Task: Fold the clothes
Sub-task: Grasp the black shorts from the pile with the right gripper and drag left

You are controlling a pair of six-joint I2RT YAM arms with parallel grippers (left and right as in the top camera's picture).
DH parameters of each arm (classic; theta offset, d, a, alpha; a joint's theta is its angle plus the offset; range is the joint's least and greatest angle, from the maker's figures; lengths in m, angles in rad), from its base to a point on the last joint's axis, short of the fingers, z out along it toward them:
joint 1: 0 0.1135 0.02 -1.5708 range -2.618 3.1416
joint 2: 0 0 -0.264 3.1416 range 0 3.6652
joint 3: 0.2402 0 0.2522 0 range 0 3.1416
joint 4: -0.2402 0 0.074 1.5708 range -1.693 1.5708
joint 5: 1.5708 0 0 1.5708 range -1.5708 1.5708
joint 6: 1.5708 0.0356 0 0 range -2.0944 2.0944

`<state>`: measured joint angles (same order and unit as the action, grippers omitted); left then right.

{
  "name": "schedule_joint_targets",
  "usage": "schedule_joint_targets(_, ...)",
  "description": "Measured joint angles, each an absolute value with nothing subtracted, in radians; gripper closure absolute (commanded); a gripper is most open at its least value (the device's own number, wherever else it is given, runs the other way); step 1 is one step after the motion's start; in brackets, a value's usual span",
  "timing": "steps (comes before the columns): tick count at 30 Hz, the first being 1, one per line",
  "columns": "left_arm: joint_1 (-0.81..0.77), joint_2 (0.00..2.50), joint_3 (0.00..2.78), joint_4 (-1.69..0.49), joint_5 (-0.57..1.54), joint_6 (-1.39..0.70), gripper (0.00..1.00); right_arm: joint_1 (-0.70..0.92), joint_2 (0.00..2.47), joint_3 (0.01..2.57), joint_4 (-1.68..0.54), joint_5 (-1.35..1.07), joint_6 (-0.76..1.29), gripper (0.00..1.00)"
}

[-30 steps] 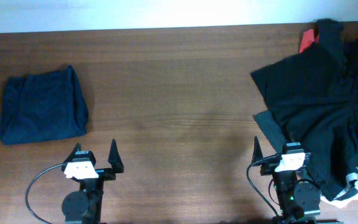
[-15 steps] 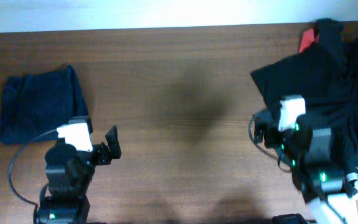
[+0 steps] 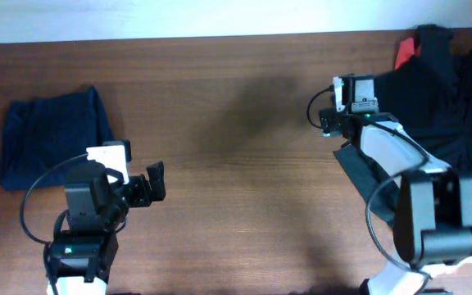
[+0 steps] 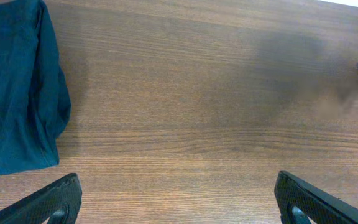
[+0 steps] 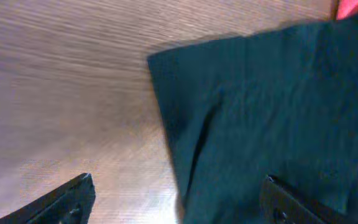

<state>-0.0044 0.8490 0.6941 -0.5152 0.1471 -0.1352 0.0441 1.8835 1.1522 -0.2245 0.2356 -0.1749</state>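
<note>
Navy piece point(image 3: 52, 139) lies folded at the left of the table point(image 3: 244, 98), a rough rectangle. Its long axis runs left-right, slightly tilted, and it lies flat.

Black pile point(image 3: 441, 123) sits at the right edge, unfolded and overlapping. Its long axis runs far-to-near, and one corner points left toward the table's middle. Red piece point(image 3: 403, 54) shows at the pile's far side, mostly covered by black.

Left gripper point(image 4: 178, 185): jaws wide apart, holding nothing. It hangs over bare wood just right of the navy piece, not touching it.

Right gripper point(image 5: 178, 183): jaws wide apart, holding nothing. It hangs over the pile's left corner, one finger over wood and one over black cloth. Contact with the cloth cannot be told.
</note>
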Motion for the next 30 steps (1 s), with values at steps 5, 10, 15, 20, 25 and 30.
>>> schedule_joint_targets(5,-0.004,0.850,0.694,-0.513,0.147,-0.135,0.01,0.005,1.985,1.158,-0.194,0.296,-0.108,0.42)
schedule_joint_targets(10,-0.004,0.850,0.694,-0.513,0.147,-0.135,0.01,-0.030,2.007,1.167,-0.204,0.292,-0.070,0.96)
schedule_joint_targets(15,-0.004,0.850,0.694,-0.513,0.147,-0.135,0.01,-0.029,1.923,1.234,-0.411,0.270,-0.067,0.96)
schedule_joint_targets(20,-0.004,0.851,0.694,-0.513,0.147,-0.135,0.01,0.107,1.628,1.515,-0.648,0.097,-0.051,0.96)
schedule_joint_targets(25,-0.004,0.851,0.694,-0.512,0.147,-0.135,0.01,0.305,1.682,1.513,-0.337,-0.038,0.036,0.59)
schedule_joint_targets(30,-0.004,0.852,0.695,-0.513,0.147,-0.135,0.01,0.418,1.747,1.521,-0.429,-0.041,0.076,0.01)
